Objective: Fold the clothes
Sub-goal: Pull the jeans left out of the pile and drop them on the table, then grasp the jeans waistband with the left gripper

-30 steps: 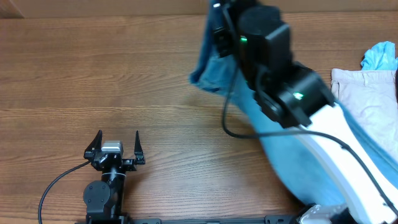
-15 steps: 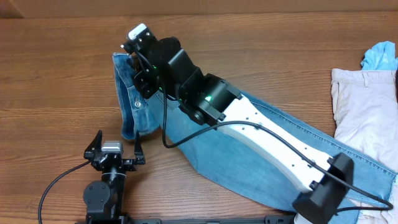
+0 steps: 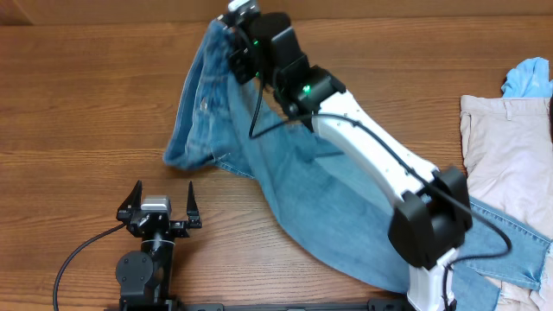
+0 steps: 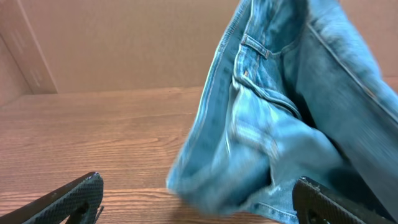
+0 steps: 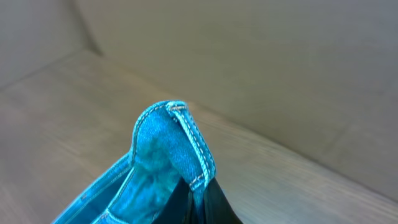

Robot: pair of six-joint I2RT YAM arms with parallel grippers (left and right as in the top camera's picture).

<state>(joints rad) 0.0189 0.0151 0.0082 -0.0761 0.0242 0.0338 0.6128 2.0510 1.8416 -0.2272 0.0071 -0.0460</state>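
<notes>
A pair of blue jeans (image 3: 302,190) lies across the wooden table, its waist end lifted at the far middle. My right gripper (image 3: 238,22) is shut on the waistband and holds it up; in the right wrist view the denim edge (image 5: 180,149) sticks out from between the closed fingers (image 5: 199,202). The lifted part hangs down to the table in front of my left gripper (image 3: 164,197), which is open and empty near the front edge. In the left wrist view the jeans (image 4: 280,112) hang just beyond the open fingers (image 4: 199,199).
A beige garment (image 3: 510,147) lies at the right edge, with a light blue cloth (image 3: 529,78) behind it. A cardboard wall (image 4: 124,43) stands along the table's far side. The right arm (image 3: 371,147) stretches diagonally over the jeans.
My right gripper has swung with the jeans' waistband, first left and nearer, then partway back toward the far middle and lower. The left arm has not moved.
</notes>
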